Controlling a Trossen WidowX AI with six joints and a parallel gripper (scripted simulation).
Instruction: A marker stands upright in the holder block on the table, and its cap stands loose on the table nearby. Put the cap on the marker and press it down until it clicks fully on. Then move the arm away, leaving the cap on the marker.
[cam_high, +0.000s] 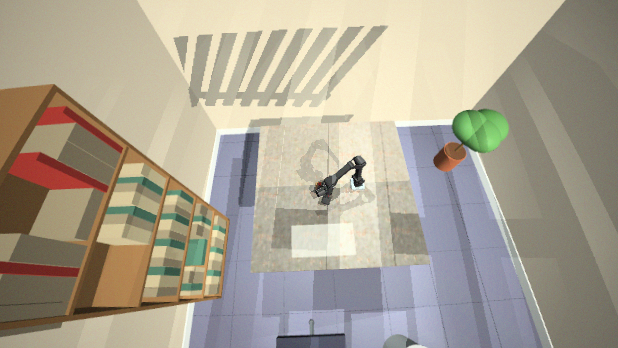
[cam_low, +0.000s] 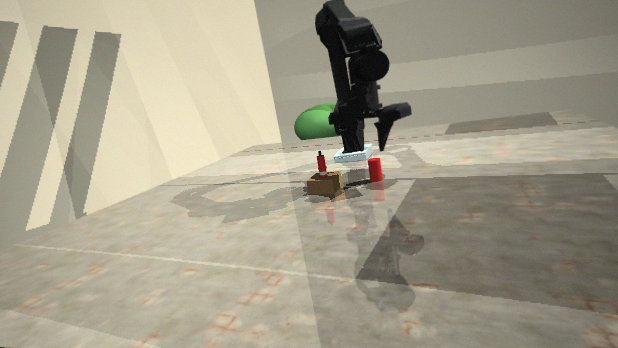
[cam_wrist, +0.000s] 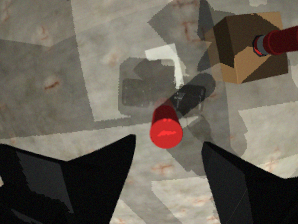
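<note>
The red cap stands upright and loose on the table. The marker stands upright in the brown holder block, its dark tip bare and pointing up. My gripper is open and empty, pointing down. In the wrist view the cap shows between the two fingertips, lower than them and near the middle. In the exterior view one fingertip hangs a little above the cap; the other finger blends with the dark arm. In the top view the arm hides the cap and most of the block.
The holder block with the marker stands close to the cap, at the upper right in the wrist view. The arm's pale base plate is behind both. A potted plant and a shelf stand away from the table.
</note>
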